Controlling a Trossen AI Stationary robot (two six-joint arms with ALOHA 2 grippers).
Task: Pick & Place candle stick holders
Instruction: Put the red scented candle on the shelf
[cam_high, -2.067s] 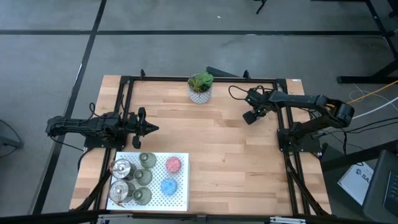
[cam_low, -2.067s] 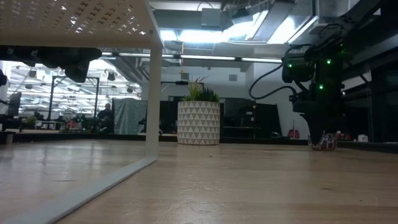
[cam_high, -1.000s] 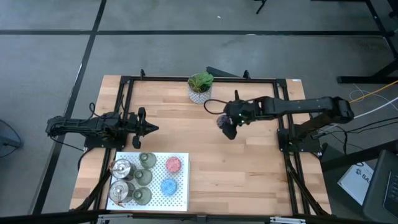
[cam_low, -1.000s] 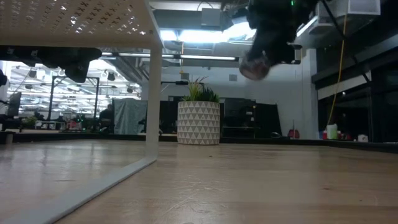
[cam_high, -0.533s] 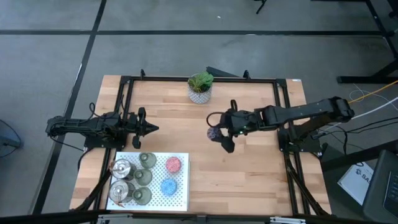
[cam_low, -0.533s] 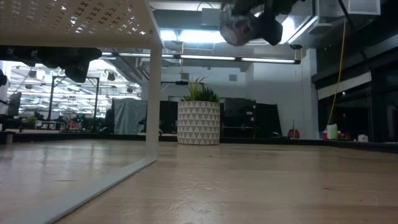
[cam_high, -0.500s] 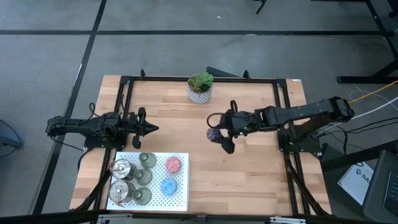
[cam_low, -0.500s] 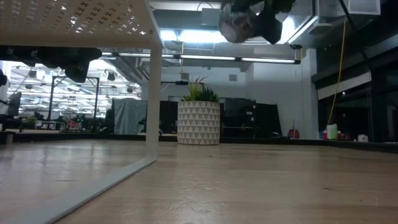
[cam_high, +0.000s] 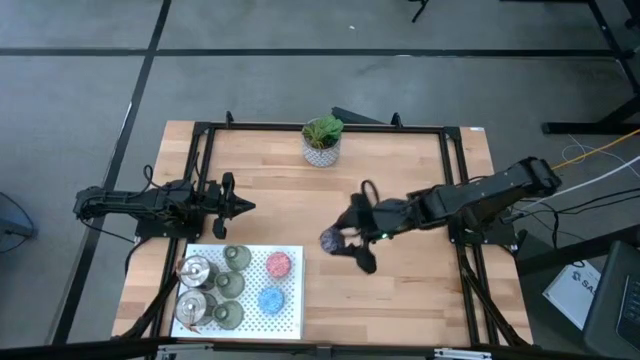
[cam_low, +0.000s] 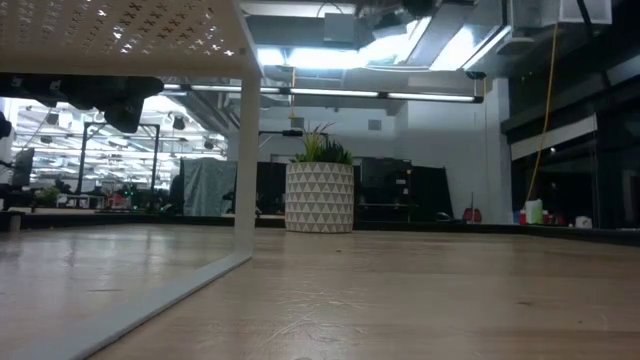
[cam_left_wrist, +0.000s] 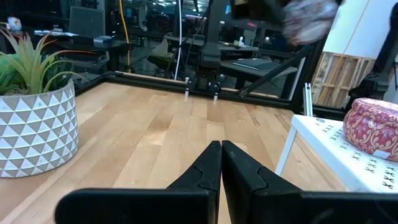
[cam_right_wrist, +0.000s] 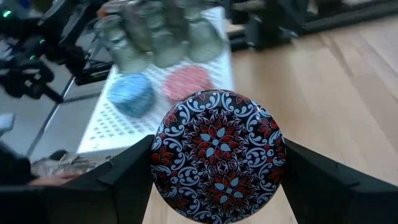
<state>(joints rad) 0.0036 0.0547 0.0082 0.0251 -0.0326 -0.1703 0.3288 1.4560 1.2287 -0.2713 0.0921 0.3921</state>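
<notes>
High view: right gripper (cam_high: 347, 246) carries the purple holder (cam_high: 330, 240) above the table (cam_high: 400, 290), near the white rack (cam_high: 291, 312) that bears the other seven holders. Risk: a low approach clips the rack edge or the pink holder (cam_high: 278, 264).

Left wrist view: left gripper (cam_left_wrist: 221, 155) clenched, empty, waiting beside the plant (cam_left_wrist: 34, 118).

Right wrist view: jaws clasp the holder's sides; its round face shows red-and-blue floral pattern. Smooth rim, may slip.

The right gripper (cam_high: 340, 247) has carried the purple holder (cam_high: 330, 241) from the table's two o'clock corner (beside the frame) toward the white tray (cam_high: 290, 315).
</notes>
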